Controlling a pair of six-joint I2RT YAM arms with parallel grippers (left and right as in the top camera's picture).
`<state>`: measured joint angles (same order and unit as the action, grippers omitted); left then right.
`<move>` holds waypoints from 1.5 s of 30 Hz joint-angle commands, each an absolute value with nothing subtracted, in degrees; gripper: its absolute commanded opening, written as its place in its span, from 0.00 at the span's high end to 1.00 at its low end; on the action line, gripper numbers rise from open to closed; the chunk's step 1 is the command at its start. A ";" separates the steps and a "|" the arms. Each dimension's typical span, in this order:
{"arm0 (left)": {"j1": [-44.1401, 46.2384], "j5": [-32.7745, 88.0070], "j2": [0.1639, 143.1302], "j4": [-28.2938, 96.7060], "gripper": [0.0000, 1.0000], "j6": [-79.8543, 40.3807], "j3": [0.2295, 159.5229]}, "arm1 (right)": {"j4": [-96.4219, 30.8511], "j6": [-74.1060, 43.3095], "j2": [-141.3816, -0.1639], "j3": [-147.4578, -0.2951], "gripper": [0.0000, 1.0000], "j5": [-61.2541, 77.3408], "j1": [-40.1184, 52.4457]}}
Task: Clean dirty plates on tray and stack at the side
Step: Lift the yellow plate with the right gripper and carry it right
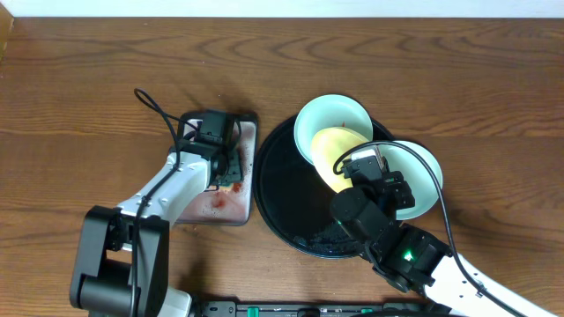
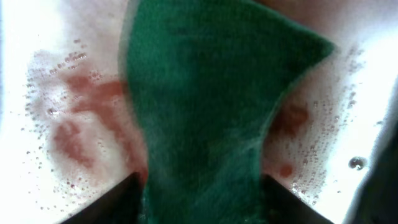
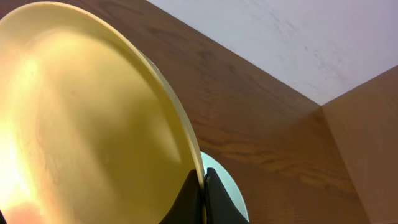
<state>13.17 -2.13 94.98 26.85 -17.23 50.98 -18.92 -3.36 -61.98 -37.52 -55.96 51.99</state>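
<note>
The round black tray (image 1: 282,189) lies right of centre. A mint-green plate (image 1: 335,119) rests on its far rim and another mint-green plate (image 1: 421,174) on its right rim. My right gripper (image 1: 339,163) is shut on the rim of the pale yellow plate (image 1: 335,150) and holds it tilted over the tray. In the right wrist view the fingers (image 3: 204,190) pinch the yellow plate (image 3: 81,124), with a mint plate (image 3: 224,186) behind. My left gripper (image 1: 231,167) holds the green sponge (image 2: 211,106), pressed onto the small pinkish tray.
The small rectangular pinkish tray (image 1: 231,207) with red sauce and foam (image 2: 74,124) lies left of the black tray. A black cable (image 1: 159,110) loops over the table behind the left arm. The wood table's far edge meets a white wall (image 3: 292,37).
</note>
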 commanded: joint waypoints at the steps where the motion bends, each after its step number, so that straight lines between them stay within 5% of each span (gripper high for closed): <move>1: 12.93 -1.98 95.85 26.96 0.67 -16.95 50.13 | -18.57 -2.90 -61.28 -37.52 0.99 -57.63 52.51; 4: 12.93 -1.98 95.85 26.96 0.92 -16.95 50.13 | -18.59 -2.90 -61.28 -37.52 0.99 -57.60 52.51; 8: 12.91 -1.98 95.68 27.33 0.92 -16.88 50.17 | -17.56 -1.39 -61.28 -37.52 0.99 -57.63 52.51; 9: 12.91 -1.98 95.61 27.44 0.79 -16.58 50.28 | -17.21 -0.62 -61.28 -37.52 0.99 -57.63 52.56; 10: 12.93 -1.98 95.37 27.86 0.52 -16.47 50.54 | -16.62 0.60 -61.23 -37.52 0.99 -57.63 52.60; 11: 12.93 -1.98 95.00 28.32 0.39 -16.47 50.98 | -15.99 2.04 -61.08 -37.52 0.99 -57.65 52.60; 12: 12.93 -1.98 94.63 28.75 0.37 -16.49 51.40 | -15.53 3.33 -60.93 -37.52 0.99 -57.65 52.60; 24: 12.93 -1.96 91.42 29.10 0.32 -16.56 51.83 | -9.41 -7.03 -56.95 -37.52 0.99 -58.13 46.04; 28: 12.93 -1.98 91.42 28.86 0.32 -16.56 51.77 | -7.97 6.46 -56.62 -37.52 0.99 -42.59 44.80; 30: 12.93 -1.96 91.42 28.56 0.32 -16.56 51.77 | -9.04 10.22 -56.69 -37.52 0.99 -48.69 45.63; 38: 12.93 -1.96 91.42 28.21 0.31 -16.56 51.77 | -9.26 -2.35 -56.40 -37.52 0.99 -54.63 43.29; 45: 12.93 -1.93 91.42 28.32 0.31 -16.56 51.77 | -11.51 -19.35 -56.40 -37.52 0.99 -39.51 25.63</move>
<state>13.17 -1.83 91.72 28.16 -16.67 50.72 -11.14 -8.27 -56.95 -37.47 -48.60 33.34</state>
